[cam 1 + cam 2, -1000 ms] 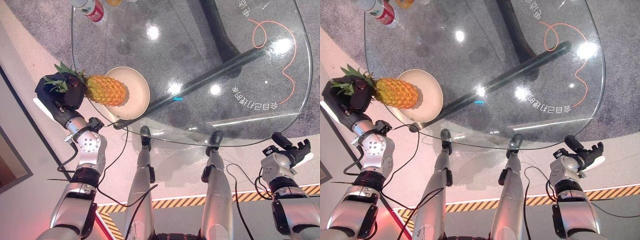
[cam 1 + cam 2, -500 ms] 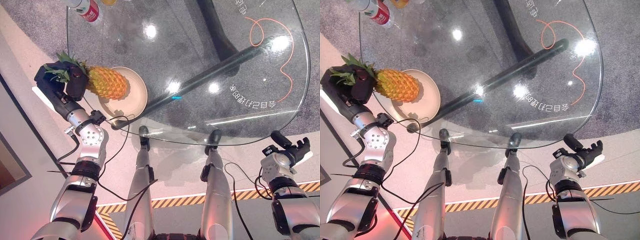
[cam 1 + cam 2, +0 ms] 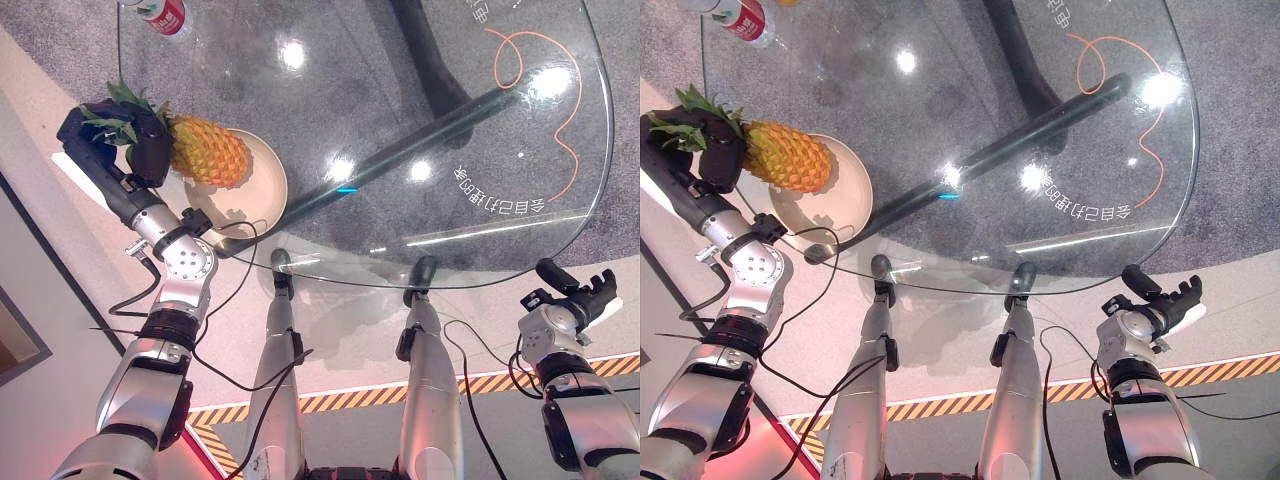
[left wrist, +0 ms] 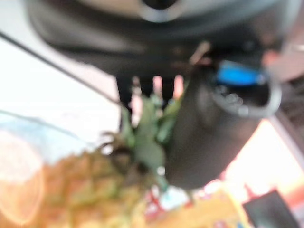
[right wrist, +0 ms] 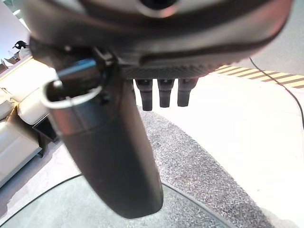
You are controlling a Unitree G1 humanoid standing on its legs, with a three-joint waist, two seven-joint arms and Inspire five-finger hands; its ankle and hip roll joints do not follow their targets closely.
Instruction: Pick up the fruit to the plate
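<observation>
Left eye view: left robot hand (image 3: 140,150) raised at the glass desk (image 3: 400,120) edge, arm bent upward, fingers curled round the leafy crown of the pineapple (image 3: 208,152) — fruit held sideways, its body over the beige plate (image 3: 258,195); contact with the plate unclear. Right robot hand (image 3: 585,295) low beside the desk's near edge, well apart — fingers loose and straight, holding nothing. Bottle (image 3: 160,12) at the far corner.

One pineapple (image 3: 207,152), one plate (image 3: 262,195), one bottle (image 3: 160,14), one glass worktop (image 3: 420,120), two hands: left hand (image 3: 120,140), right hand (image 3: 580,295).
</observation>
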